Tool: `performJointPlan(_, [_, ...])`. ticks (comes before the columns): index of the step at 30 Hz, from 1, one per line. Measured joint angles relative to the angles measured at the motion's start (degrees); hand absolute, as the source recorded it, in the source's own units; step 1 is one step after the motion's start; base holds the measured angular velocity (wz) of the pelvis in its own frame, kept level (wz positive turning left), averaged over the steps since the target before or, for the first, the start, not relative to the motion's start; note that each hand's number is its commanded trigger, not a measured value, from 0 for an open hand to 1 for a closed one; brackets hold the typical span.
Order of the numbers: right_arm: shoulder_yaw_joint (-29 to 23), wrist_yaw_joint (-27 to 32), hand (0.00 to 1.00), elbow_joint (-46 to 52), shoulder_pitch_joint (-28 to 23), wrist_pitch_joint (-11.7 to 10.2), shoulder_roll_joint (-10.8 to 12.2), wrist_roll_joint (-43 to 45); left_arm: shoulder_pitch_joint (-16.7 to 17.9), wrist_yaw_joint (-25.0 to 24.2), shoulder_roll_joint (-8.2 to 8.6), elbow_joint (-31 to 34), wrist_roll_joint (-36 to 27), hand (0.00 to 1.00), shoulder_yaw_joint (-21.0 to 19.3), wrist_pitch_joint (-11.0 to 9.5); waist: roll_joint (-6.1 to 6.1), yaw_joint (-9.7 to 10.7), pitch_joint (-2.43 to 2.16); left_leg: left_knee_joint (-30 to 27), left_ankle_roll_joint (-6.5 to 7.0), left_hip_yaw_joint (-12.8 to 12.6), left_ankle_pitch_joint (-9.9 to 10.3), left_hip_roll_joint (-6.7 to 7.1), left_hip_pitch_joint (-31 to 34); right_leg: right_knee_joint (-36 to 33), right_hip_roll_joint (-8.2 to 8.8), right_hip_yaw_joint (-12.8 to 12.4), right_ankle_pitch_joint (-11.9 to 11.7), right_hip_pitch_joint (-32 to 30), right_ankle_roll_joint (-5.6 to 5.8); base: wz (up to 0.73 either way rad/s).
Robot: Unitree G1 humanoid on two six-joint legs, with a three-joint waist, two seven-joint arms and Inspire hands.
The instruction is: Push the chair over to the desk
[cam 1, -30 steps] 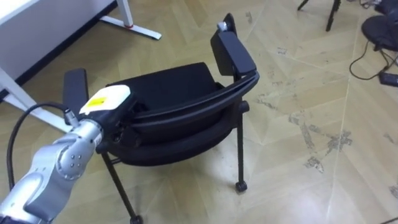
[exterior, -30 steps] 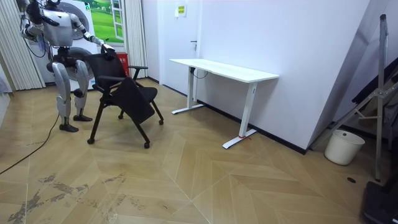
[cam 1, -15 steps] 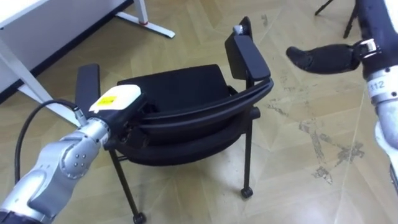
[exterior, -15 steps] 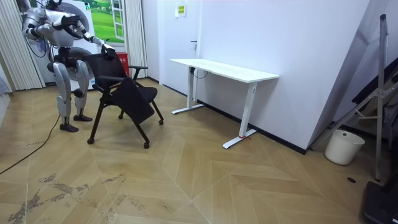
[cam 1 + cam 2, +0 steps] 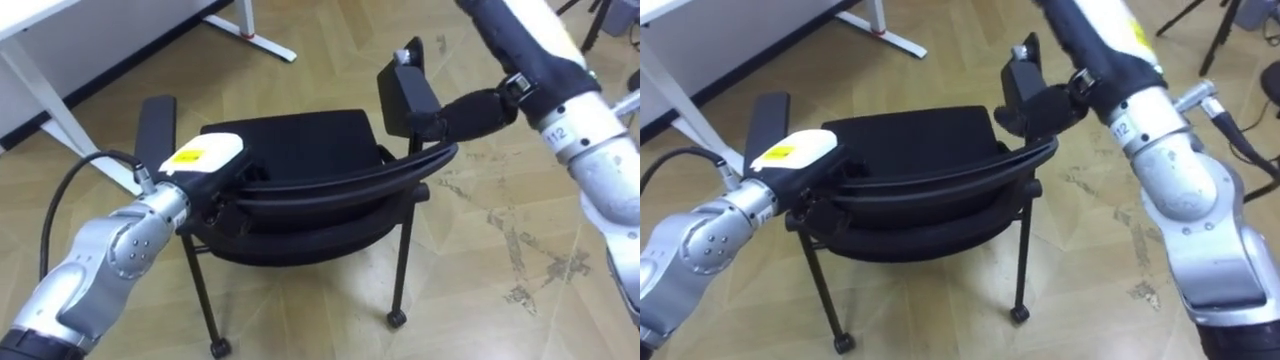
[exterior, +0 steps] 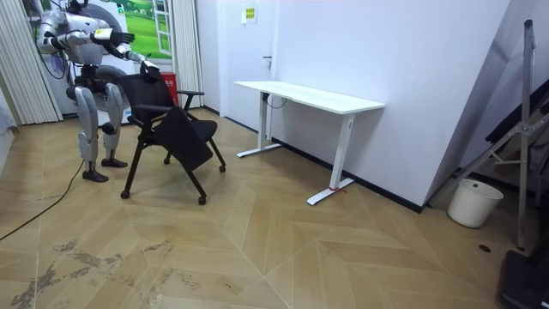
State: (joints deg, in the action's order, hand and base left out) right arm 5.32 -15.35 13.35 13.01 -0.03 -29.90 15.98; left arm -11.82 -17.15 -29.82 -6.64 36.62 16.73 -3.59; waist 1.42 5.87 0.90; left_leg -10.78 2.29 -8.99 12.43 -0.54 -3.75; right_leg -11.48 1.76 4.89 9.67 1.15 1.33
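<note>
Left hand (image 5: pixel 200 165) clasps chair (image 5: pixel 290 145) — at its backrest (image 5: pixel 345 183).

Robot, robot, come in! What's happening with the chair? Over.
Left hand on chair, backrest's left end. Right hand in the air. White desk ahead-left, apart from chair.

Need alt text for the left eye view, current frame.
A black chair is seen from above and behind on a wood floor. The robot's left hand is at the left end of its backrest, and its right hand is raised in the air. A white desk's foot shows at the top left.
</note>
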Motion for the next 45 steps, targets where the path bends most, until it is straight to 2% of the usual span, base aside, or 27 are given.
performJointPlan(7, [0.57,-8.25,0.0,-1.49,-0.02,0.0,-0.01,1.46,-0.05,-0.92,0.09,0.41,0.07,1.0,0.0,-0.67,-0.1,-0.61,-0.02,-0.02,0.0,0.54,0.0,-0.03,-0.12,0.0,-0.04,0.24,0.0,0.25,0.0,0.02])
performJointPlan(10, [0.76,-11.73,0.0,-1.49,-0.23,-0.26,-0.02,3.1,-0.05,-1.19,0.1,0.48,0.14,1.0,-0.01,-1.39,-0.11,-0.94,-0.02,-0.15,0.0,1.68,0.0,0.05,-0.15,0.0,-0.06,0.35,0.0,0.5,0.0,0.04])
performJointPlan(13, [1.69,-14.2,0.0,-1.49,-0.37,-0.65,-0.02,3.68,-0.05,-1.74,0.1,0.49,0.11,1.0,0.0,-1.86,-0.18,-1.4,0.03,-0.04,0.0,2.16,0.0,0.02,-0.69,0.27,-0.15,0.21,0.0,1.08,0.0,0.01])
performJointPlan(16, [2.8,-17.04,0.0,-1.49,-0.92,-1.65,-0.03,4.21,-0.05,-1.79,0.09,0.5,0.07,1.0,0.0,-2.39,-0.29,-1.45,0.12,0.06,0.0,4.16,0.0,0.26,-0.81,1.02,-0.1,0.41,0.0,1.76,0.0,0.07])
performJointPlan(22, [4.17,-19.53,0.0,-5.15,-1.44,-2.08,-0.14,4.61,-0.07,-1.65,0.09,0.68,0.09,1.0,-0.01,-3.17,-0.34,-1.75,0.15,0.06,0.0,4.85,-0.01,0.18,-0.97,0.63,-0.21,0.51,0.0,1.81,0.0,0.03])
performJointPlan(25, [4.54,-19.93,0.0,-6.57,-3.38,-2.11,-0.16,4.61,-0.06,-1.54,0.07,0.92,0.1,1.0,0.0,-3.34,-0.38,-1.95,0.18,0.05,0.0,6.81,-0.01,0.19,-1.13,-0.02,-0.27,0.84,0.01,1.78,-0.01,0.04])
performJointPlan(26, [5.06,-19.93,0.0,-7.93,-3.81,-2.44,-0.09,4.64,-0.06,-1.49,0.09,0.81,0.19,1.0,0.0,-3.31,-0.61,-1.98,0.39,0.11,0.0,7.56,-0.01,0.0,-1.73,-1.36,-0.45,0.86,0.02,1.6,-0.03,-0.04])
performJointPlan(29, [5.39,-19.39,0.0,-10.45,-4.5,-3.6,-0.03,5.14,-0.03,-1.55,0.11,0.61,0.22,1.0,0.0,-3.36,-1.13,-2.57,0.86,0.13,-0.02,12.46,-0.03,-1.01,-3.2,-9.24,-1.04,0.84,0.65,-1.94,-0.88,-0.15])
performJointPlan(30, [5.4,-18.89,0.0,-10.99,-4.74,-4.34,0.08,5.11,-0.01,-1.66,-0.28,0.65,0.18,1.0,0.0,-3.57,-1.08,-2.72,0.86,-0.05,-0.09,14.66,0.01,-0.94,-3.27,-7.26,-1.75,-0.66,1.67,-2.53,-1.54,-0.17])
performJointPlan(31, [5.36,-18.05,0.0,-11.07,-4.75,-5.22,0.1,5.09,0.01,-1.25,-1.19,1.0,0.12,1.0,-0.37,-4.39,0.07,-3.36,0.46,-0.88,-1.46,14.74,0.88,-0.27,-2.5,-1.02,-2.15,-1.04,0.03,-1.71,-2.18,-0.13])
performJointPlan(32, [5.32,-17.45,0.0,-11.29,-4.66,-5.79,0.01,4.96,0.05,-0.83,-1.11,0.92,0.16,1.0,-0.42,-4.47,-0.34,-3.48,0.61,-1.46,-2.45,14.24,1.66,-0.53,-2.04,-0.31,-1.57,0.34,-0.4,-0.94,-2.32,0.2])
performJointPlan(33, [5.48,-15.75,0.0,-12.45,-4.7,-6.38,0.73,4.86,-0.09,-0.29,-0.92,0.16,0.16,1.0,-0.25,-4.48,-0.7,-2.7,0.61,-3.88,-3.93,12.95,3.17,-0.8,-0.24,-0.12,-1.47,-0.47,-0.65,-0.2,-2.53,0.67])
performJointPlan(34, [5.6,-14.15,0.0,-13.3,-4.79,-6.36,0.94,4.7,-0.64,0.42,-0.82,-0.34,0.14,1.0,0.63,-4.43,-0.53,-1.18,0.67,-3.44,-3.57,10.97,3.15,-0.75,2.17,0.0,-1.2,-2.96,-0.62,0.23,-2.48,0.82])
performJointPlan(35, [5.5,-13.17,0.0,-13.79,-4.88,-6.35,0.91,4.53,-1.3,0.8,-0.76,-0.38,0.15,1.0,1.41,-4.4,-0.35,-0.89,0.73,-2.22,-3.07,9.94,2.37,-0.6,3.86,0.03,-0.96,-3.93,-0.48,0.1,-2.25,0.62])
performJointPlan(36, [5.43,-11.59,0.0,-15.46,-5.07,-6.2,1.46,4.32,-1.95,1.26,-0.38,-0.39,0.64,1.0,2.56,-4.43,0.62,-1.39,0.16,-2.28,-0.98,6.09,-0.3,-0.48,4.93,-0.07,-0.25,-4.79,-0.09,-0.41,-1.41,0.21])
performJointPlan(37, [5.39,-10.98,0.0,-16.36,-5.33,-6.32,1.39,4.54,-2.23,1.67,0.04,-0.33,1.12,1.0,3.5,-4.39,0.38,-1.88,0.2,-2.45,-0.63,5.22,-0.65,-0.4,4.23,-0.49,-0.62,-3.84,-0.22,-0.84,-0.96,-0.05])
performJointPlan(38, [5.37,-10.9,0.0,-16.41,-5.61,-6.43,1.37,4.59,-2.15,1.71,0.14,-0.39,1.12,1.0,3.81,-4.26,0.26,-2.32,0.17,-2.67,-0.62,5.6,-0.63,-0.38,3.81,-0.46,-0.85,-3.77,-0.17,-0.91,-0.85,-0.38])
performJointPlan(39, [5.38,-10.52,0.0,-16.6,-6.38,-6.96,1.46,5.03,-1.96,1.29,0.08,-0.43,1.15,1.0,3.87,-4.21,-0.22,-3.26,0.2,-2.77,-0.64,8.39,-0.6,-0.31,3.2,1.75,-1.95,-3.84,-1.39,-0.93,-1.06,-0.44])
performJointPlan(40, [5.4,-10.22,0.0,-16.77,-6.41,-7.48,1.6,5.3,-1.85,1.24,-0.14,-0.35,1.19,1.0,3.76,-4.22,-0.2,-3.49,0.2,-2.8,-0.71,10.2,-0.55,-0.1,3.1,3.44,-2.48,-3.43,-2.68,-1.04,-1.41,-0.44])
performJointPlan(41, [5.39,-9.39,0.0,-17.13,-6.14,-8.07,1.65,5.7,-1.44,1.5,-0.06,-0.22,1.28,1.0,3.58,-4.07,-0.83,-3.84,0.03,-2.87,-1.0,11.47,-0.35,-0.08,3.29,3.72,-1.96,-0.76,-3.88,-0.22,-2.41,-0.04])
performJointPlan(42, [5.4,-8.6,0.0,-17.46,-6.01,-8.41,1.72,5.58,-1.4,1.2,0.12,-0.24,1.29,1.0,3.71,-3.82,-2.03,-3.08,-0.03,-2.8,-1.12,10.67,-0.26,-0.09,3.36,3.65,-1.75,-0.06,-4.01,0.16,-2.38,0.14])
performJointPlan(43, [5.4,-7.84,0.0,-17.69,-6.0,-8.89,1.82,5.41,-1.43,0.83,0.29,-0.24,1.3,1.0,3.71,-3.42,-2.7,-2.66,-0.03,-2.49,-1.1,9.77,-0.28,-0.15,3.04,3.54,-1.72,-0.09,-3.96,0.31,-2.29,0.2])
performJointPlan(45, [5.42,-6.54,0.0,-19.17,-5.84,-9.92,2.93,5.02,-1.45,0.75,0.22,-0.23,1.46,1.0,3.64,-2.89,-2.75,-3.19,-0.02,-2.4,-1.09,9.11,-0.29,-0.3,2.37,3.54,-1.91,0.02,-3.86,0.39,-2.14,-0.08])
